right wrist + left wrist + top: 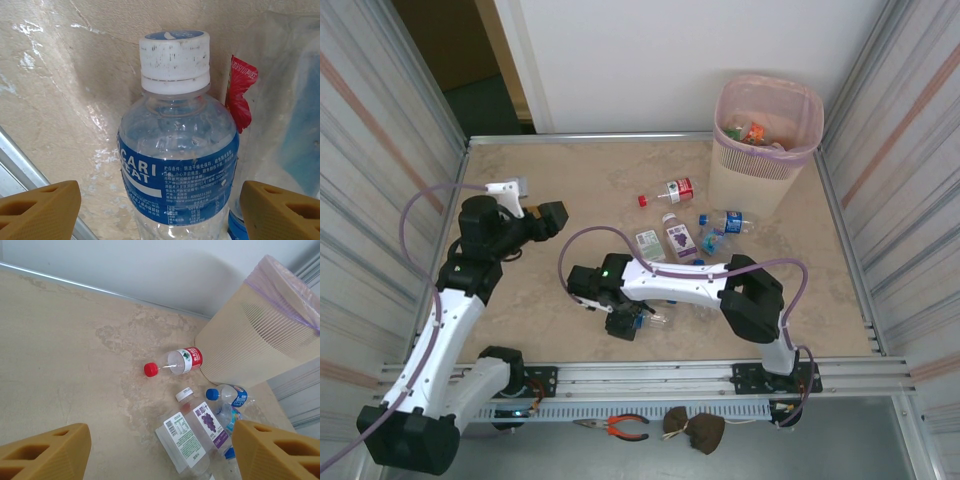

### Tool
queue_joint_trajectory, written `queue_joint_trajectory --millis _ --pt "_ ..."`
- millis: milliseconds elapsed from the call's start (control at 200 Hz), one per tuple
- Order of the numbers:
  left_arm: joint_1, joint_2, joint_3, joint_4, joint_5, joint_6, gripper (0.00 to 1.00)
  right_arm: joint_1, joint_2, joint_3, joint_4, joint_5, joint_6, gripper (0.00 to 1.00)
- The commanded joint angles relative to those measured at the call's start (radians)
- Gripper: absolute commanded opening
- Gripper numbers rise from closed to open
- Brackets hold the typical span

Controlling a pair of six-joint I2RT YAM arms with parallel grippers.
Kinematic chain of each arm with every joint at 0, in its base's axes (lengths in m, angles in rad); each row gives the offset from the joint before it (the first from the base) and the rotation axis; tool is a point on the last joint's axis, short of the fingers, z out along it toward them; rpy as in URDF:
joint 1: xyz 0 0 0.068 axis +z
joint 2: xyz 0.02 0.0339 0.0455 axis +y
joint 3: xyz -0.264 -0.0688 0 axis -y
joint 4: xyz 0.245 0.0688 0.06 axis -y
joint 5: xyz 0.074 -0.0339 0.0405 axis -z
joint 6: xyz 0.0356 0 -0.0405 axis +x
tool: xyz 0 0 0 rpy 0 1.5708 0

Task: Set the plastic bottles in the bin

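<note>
A clear plastic bottle [177, 150] with a blue label and white cap lies between the fingers of my right gripper [160, 210], which is open with a gap on each side. From above, that gripper [628, 322] is low over the bottle [658, 318] near the table's front. Further back lie a red-capped bottle [670, 191], a grape-label bottle [678, 237], a white-label bottle [649, 243] and a blue-capped bottle [730, 222]. The pink bin [765, 140] stands at the back right with bottles inside. My left gripper [555, 215] hangs open and empty above the table, left of the bottles.
In the left wrist view the red-capped bottle [175, 361] lies just left of the bin [260, 340]. A metal rail [20, 160] runs along the table's front edge beside my right gripper. Pliers [620, 427] rest below the rail. Corrugated metal walls close both sides.
</note>
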State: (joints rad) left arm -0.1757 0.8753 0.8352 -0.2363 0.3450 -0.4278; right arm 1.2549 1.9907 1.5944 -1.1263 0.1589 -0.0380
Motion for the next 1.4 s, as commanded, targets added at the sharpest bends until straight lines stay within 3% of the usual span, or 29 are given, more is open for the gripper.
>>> queue_joint_trajectory --millis 0,636,1398 --pt "0.009 -0.023 -0.014 -0.01 -0.012 -0.008 0.75 0.001 0.028 0.021 -0.014 0.009 -0.026 0.82" --pt "0.012 -0.048 -0.036 -0.016 -0.024 -0.013 0.75 0.002 0.109 -0.014 0.03 -0.033 -0.024 0.82" --pt "0.02 -0.055 -0.055 -0.007 -0.029 -0.015 0.75 -0.015 0.028 0.011 0.016 -0.082 -0.007 0.67"
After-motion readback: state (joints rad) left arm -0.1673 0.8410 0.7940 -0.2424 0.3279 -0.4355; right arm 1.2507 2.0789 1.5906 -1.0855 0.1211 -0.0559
